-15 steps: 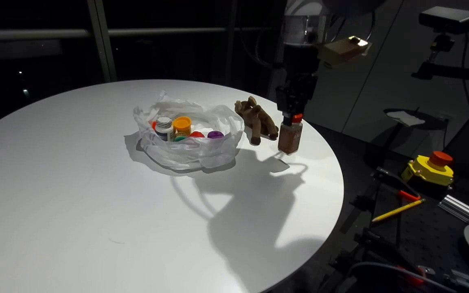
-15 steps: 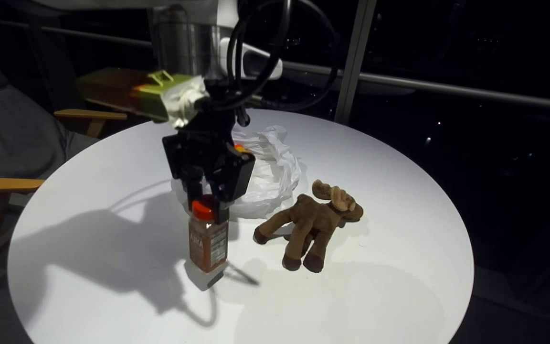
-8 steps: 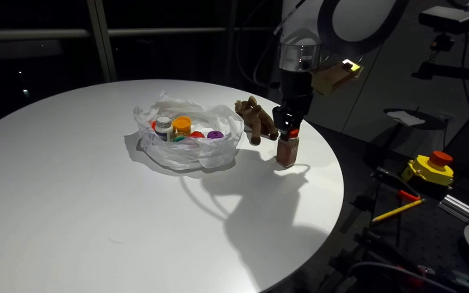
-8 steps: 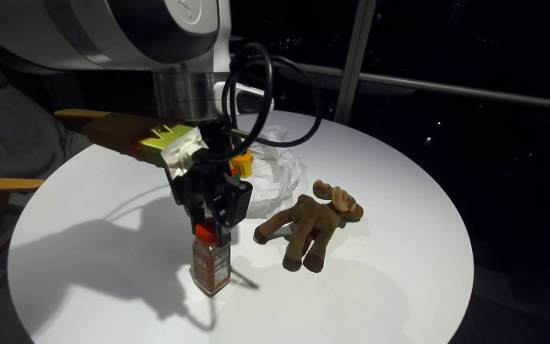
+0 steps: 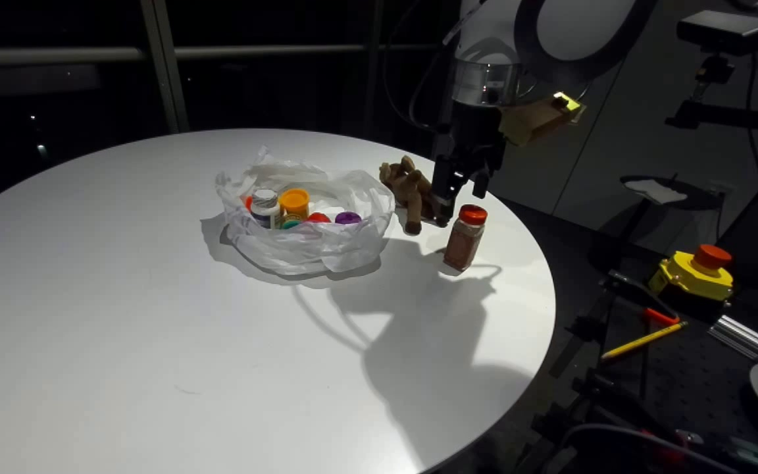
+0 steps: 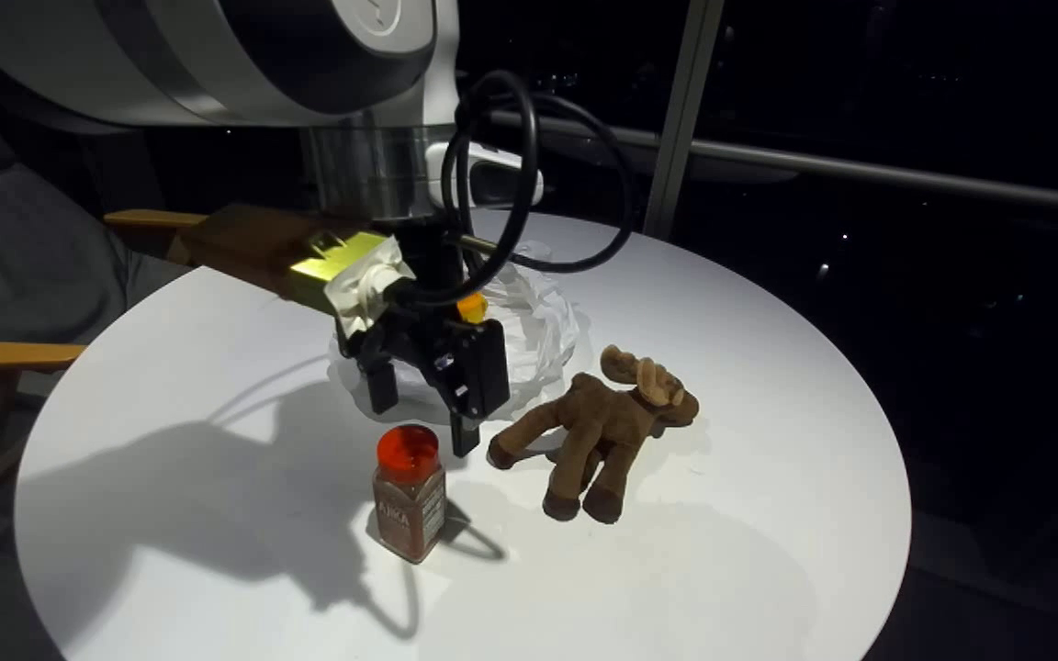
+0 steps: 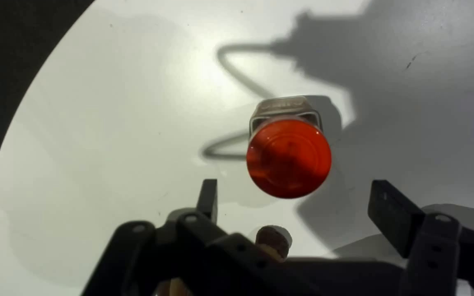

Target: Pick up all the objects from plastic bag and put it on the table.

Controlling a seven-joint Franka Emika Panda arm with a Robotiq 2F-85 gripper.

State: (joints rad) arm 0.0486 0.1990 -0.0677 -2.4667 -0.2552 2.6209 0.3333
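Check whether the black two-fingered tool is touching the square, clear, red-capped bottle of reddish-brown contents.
Apart: the wrist view shows the round white tabletop between the bottle and both fingers of the open tool.

Below the red cap (image 6: 408,452), on the bottle (image 6: 410,534), pale letters (image 6: 393,514) began with A and ended in KA, the middle blurred; fine print (image 6: 433,509) on its adjoining side was too small to read.

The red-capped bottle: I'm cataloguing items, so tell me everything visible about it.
The bottle looks like clear, squarish glass or plastic, holding something reddish-brown. Its round red cap is on; pale lettering marks one side, small print another. It stands upright on the white table, outside the plastic bag, touching nothing else; the open tool hangs apart from it.
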